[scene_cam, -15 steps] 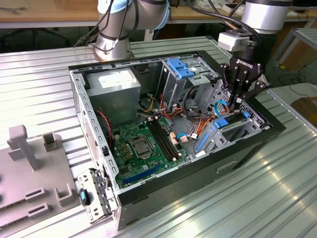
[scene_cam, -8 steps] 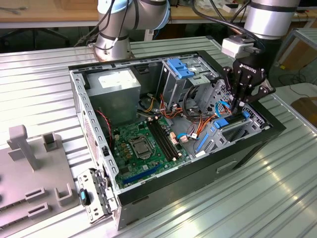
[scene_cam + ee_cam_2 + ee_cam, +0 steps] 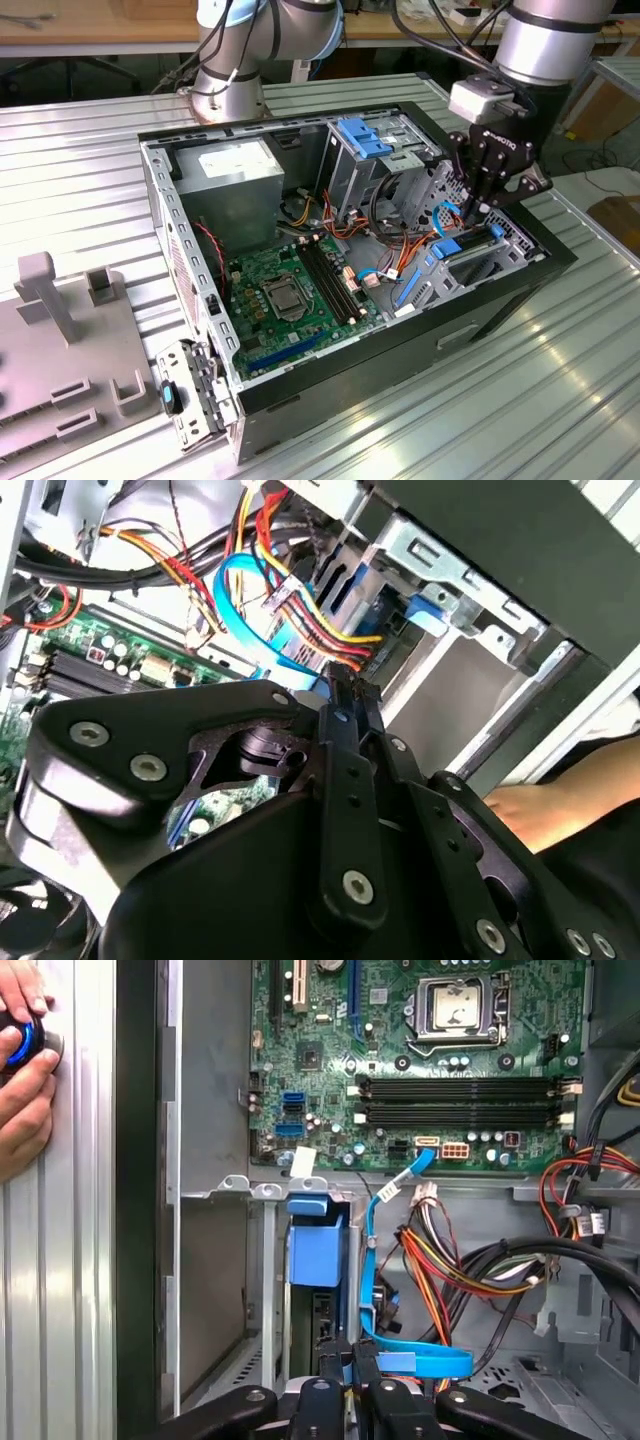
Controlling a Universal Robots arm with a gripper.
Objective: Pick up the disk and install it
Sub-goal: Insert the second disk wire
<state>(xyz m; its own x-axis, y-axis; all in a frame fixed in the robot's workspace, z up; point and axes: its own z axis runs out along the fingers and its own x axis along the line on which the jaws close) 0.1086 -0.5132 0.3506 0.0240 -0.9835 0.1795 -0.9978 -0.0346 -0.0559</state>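
The disk (image 3: 450,246), dark with bright blue side rails, sits on edge in a bay at the front of the open computer case (image 3: 270,126), on the exterior view's right. In the first wrist view its blue end (image 3: 315,1250) lies just past the motherboard's edge. My gripper (image 3: 470,212) reaches down into the case right at the disk. In both wrist views the black fingers (image 3: 336,1358) stand close together, the gripper (image 3: 345,690) shut beside a blue data cable (image 3: 420,1362). Whether the tips pinch part of the disk is hidden.
Inside the case are a green motherboard (image 3: 290,290), a grey power supply (image 3: 235,190) and a metal drive cage with a blue latch (image 3: 365,140). Loose coloured wires (image 3: 470,1260) crowd the bay. A person's hand (image 3: 20,1060) rests outside the case. A grey fixture (image 3: 60,340) lies on the exterior view's left.
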